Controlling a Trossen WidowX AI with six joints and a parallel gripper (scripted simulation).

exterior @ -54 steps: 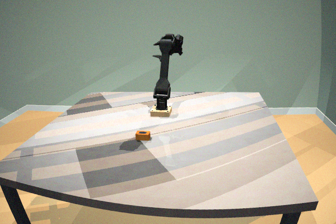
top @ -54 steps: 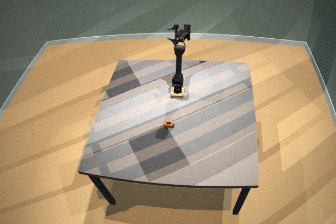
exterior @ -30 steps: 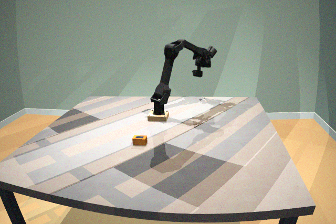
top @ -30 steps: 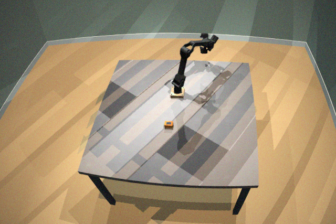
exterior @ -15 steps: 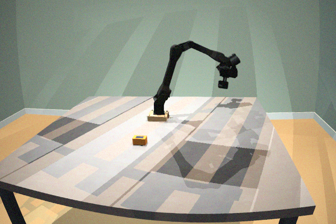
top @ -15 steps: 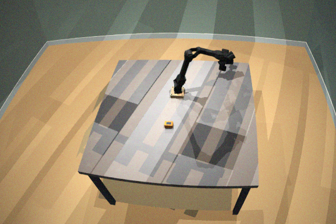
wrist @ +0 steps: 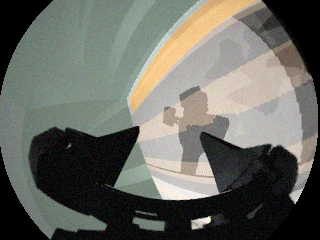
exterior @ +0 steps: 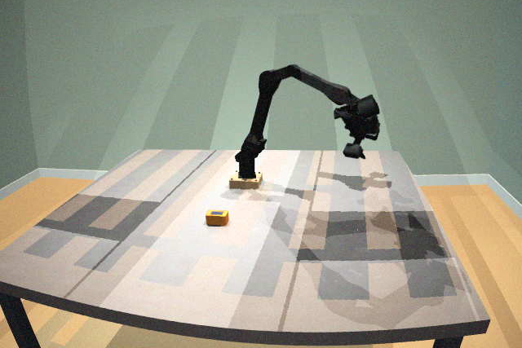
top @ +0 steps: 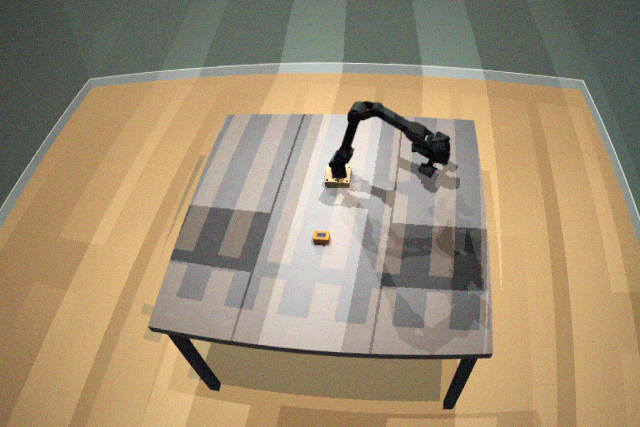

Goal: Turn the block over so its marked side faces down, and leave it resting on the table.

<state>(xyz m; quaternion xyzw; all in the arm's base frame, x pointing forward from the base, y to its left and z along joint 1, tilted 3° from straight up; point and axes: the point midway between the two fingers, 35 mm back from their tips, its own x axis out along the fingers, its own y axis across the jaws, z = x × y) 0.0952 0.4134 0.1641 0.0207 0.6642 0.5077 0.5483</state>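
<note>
A small orange block (top: 321, 237) (exterior: 217, 217) lies on the table near its middle, in front of the arm's base. Its blue marked side faces up. My gripper (top: 428, 169) (exterior: 354, 151) (wrist: 170, 132) is open and empty. It hangs a little above the table's far right part, well away from the block. The block does not show in the wrist view; the two dark fingers, part of the table, the floor and the wall show there.
The arm's base (top: 337, 176) (exterior: 245, 180) stands on a tan plate at the back middle of the grey patterned table (top: 217, 267) (exterior: 168, 293). The table's right edge lies close to the gripper. Wooden floor surrounds the table.
</note>
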